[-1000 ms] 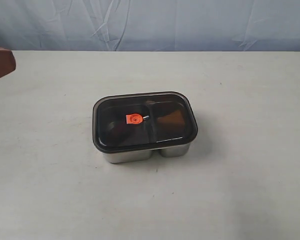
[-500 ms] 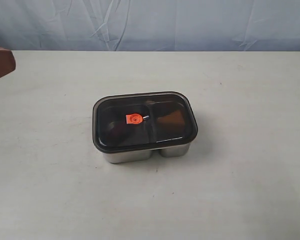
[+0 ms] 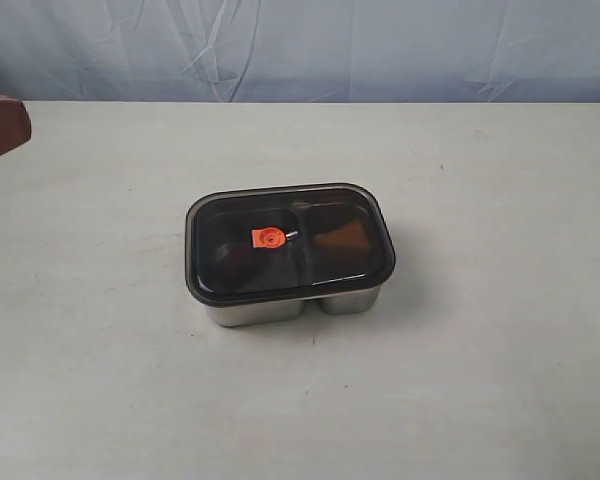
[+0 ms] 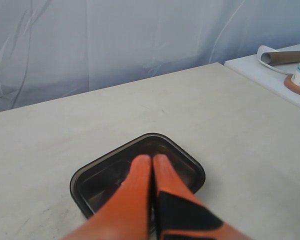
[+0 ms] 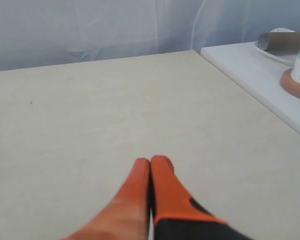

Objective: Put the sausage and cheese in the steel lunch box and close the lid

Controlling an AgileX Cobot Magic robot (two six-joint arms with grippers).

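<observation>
Across the last second nothing had shifted: the box, its lid and everything around them lay exactly as before, and only the left arm showed in the exterior view.

The pale table (image 3: 500, 380) carried a single item, the steel lunch box (image 3: 255, 312), which sat near the middle of the table, well apart from every edge, with one long side toward the near edge. Its shiny wall showed only as a low band under the lid, with a dip where the two compartments meet.

The lid (image 3: 220, 225) was on the box and covered it fully. It was dark, smoky and see-through, with rounded corners.

The left gripper (image 4: 152, 159) hung to the left of the lidded box with its orange fingers pressed together, holding nothing. The right gripper (image 5: 150, 161) hung over bare table, its fingers likewise pressed together and empty.

A small orange tab (image 3: 268, 238) sat at the lid's centre.

Through the dark plastic, a dull orange-brown patch in the right-hand compartment was probably the cheese (image 3: 348, 238). The sausage could not be made out.
</observation>
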